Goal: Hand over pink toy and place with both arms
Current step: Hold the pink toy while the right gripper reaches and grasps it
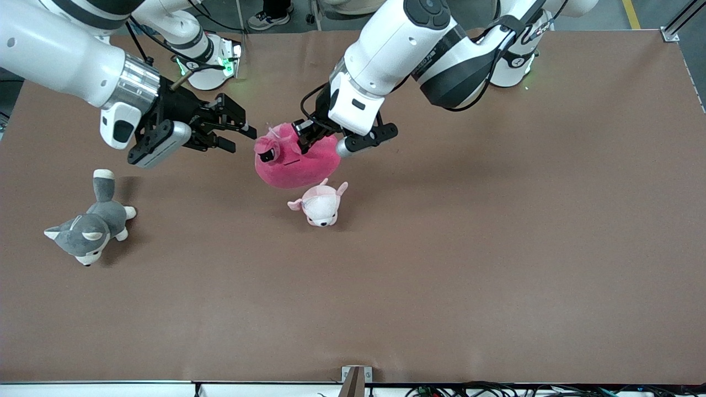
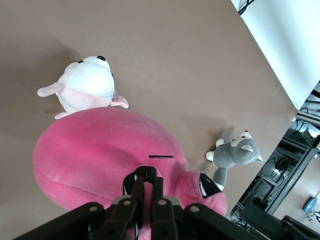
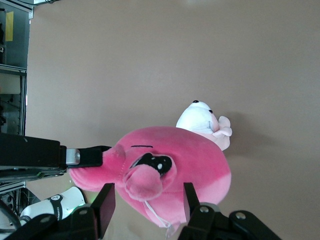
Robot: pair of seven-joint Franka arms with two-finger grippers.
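The pink toy (image 1: 295,159) is a round hot-pink plush with dark angry eyes, held up over the middle of the table. My left gripper (image 1: 305,134) is shut on its top; in the left wrist view (image 2: 148,181) the fingers pinch the plush (image 2: 95,160) by one eye. My right gripper (image 1: 240,138) is open beside the toy, toward the right arm's end. In the right wrist view its fingers (image 3: 104,207) stand wide apart on either side of the toy's ear, with the toy (image 3: 195,165) just in front of them.
A small pale pink-and-white plush (image 1: 321,204) lies on the brown table (image 1: 496,220) just nearer the front camera than the pink toy. A grey-and-white plush (image 1: 91,220) lies toward the right arm's end.
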